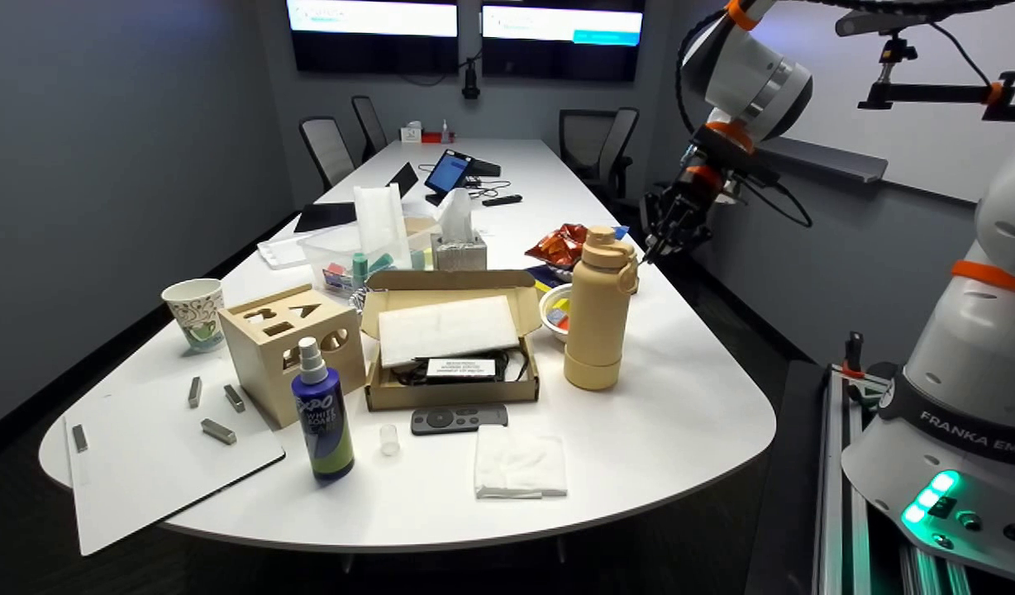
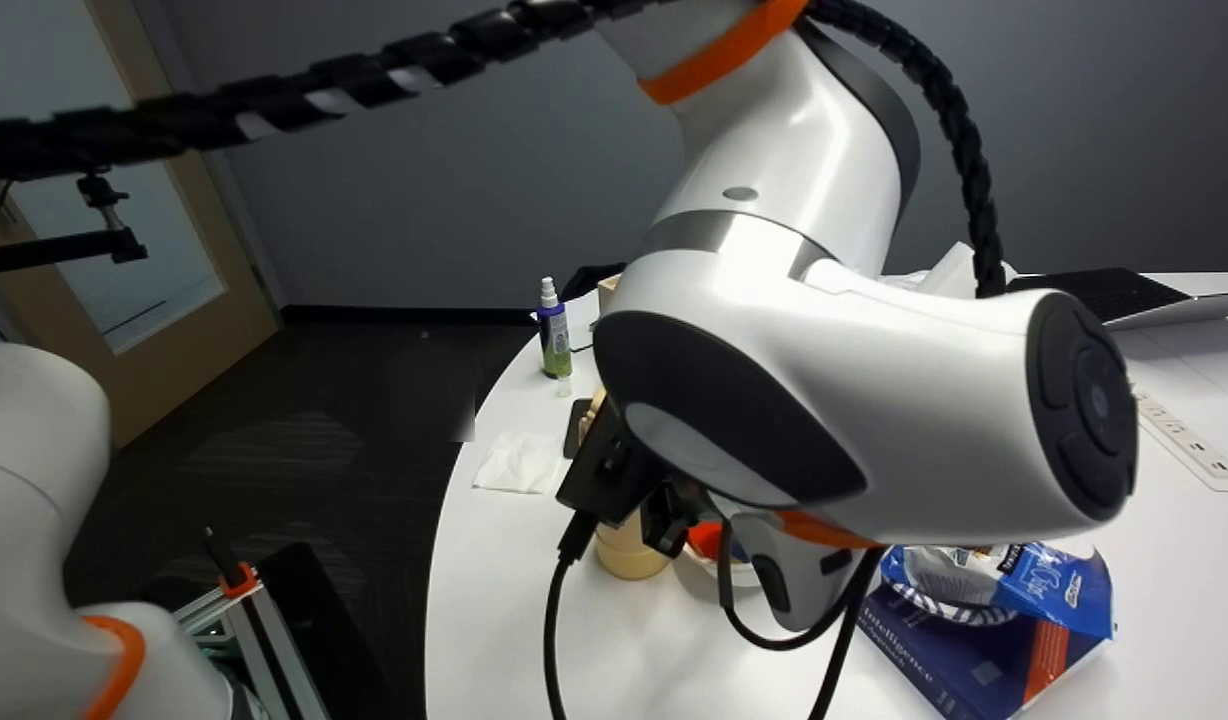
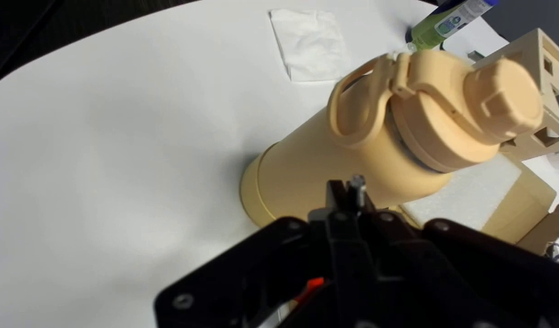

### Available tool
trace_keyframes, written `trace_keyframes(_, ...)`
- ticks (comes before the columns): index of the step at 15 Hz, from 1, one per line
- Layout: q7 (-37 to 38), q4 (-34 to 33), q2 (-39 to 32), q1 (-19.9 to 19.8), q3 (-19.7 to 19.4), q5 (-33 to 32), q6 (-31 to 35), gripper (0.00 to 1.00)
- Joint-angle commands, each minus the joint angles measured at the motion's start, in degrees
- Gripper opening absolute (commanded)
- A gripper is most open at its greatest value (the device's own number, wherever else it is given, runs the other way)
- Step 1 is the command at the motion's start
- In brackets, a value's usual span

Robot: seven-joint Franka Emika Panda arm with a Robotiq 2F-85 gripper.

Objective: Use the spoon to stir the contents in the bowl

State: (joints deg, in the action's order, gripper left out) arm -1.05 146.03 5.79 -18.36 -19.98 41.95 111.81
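Observation:
My gripper (image 3: 348,191) is shut on a thin piece with a silvery end, which looks like the spoon (image 3: 358,184); the rest of it is hidden by the fingers. In an exterior view the gripper (image 1: 652,246) is at the right table edge, just beyond the tan jar. The white bowl (image 1: 555,292) stands behind the jar with yellow and orange-red pieces inside. It also shows partly in an exterior view (image 2: 742,576), where the arm hides the fingertips. In the wrist view the fingers cover most of the bowl; a red bit of its contents (image 3: 313,284) shows.
The tall tan jar (image 1: 594,322) stands upright close beside the bowl, in front of the fingertips in the wrist view (image 3: 325,168). An open cardboard box (image 1: 454,397), wooden shape cube (image 1: 334,364), spray bottle (image 1: 321,421), white cloth (image 1: 520,463), book (image 2: 934,650) and blue bag (image 2: 1054,585) lie around.

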Motion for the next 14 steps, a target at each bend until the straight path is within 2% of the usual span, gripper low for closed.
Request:
trace_keyframes(1, 1.24, -1.54, -1.49, -1.06, -0.97, 1.6, -6.27, 0.01)
trace_keyframes(6, 2.48, -1.75, -3.0, -2.16, -1.89, 1.8, -10.46, 0.01)
trace_keyframes(9, 5.1, -0.74, -2.18, -2.4, -1.48, 1.32, -7.84, 0.01)
trace_keyframes(14, 2.82, 0.11, -1.39, -2.2, -1.2, 3.52, -4.12, 0.01)
